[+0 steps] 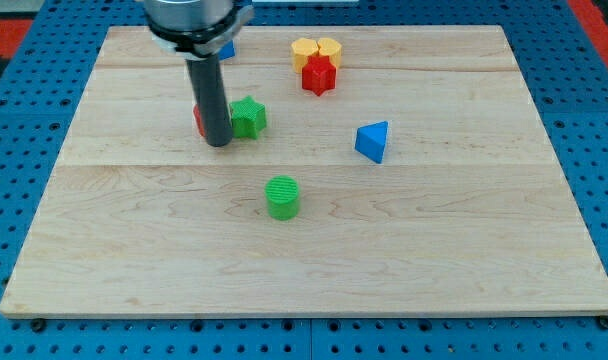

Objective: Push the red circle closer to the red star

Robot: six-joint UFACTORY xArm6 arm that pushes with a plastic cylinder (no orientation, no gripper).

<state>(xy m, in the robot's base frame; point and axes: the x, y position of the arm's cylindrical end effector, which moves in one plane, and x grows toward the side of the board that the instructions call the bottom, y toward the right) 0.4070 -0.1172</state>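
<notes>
Wooden board (434, 260) carries green cylinder (282, 197), blue triangle (373, 141), red star (319, 75).

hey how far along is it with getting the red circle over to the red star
Done: nothing that shows yet. The red star sits near the view's top against the yellow block, well apart from the red circle.
In hand: my tip stands right at the red circle, hiding most of it, with the green star just to its right.
Left: nearly the whole push, up and to the view's right.
</notes>
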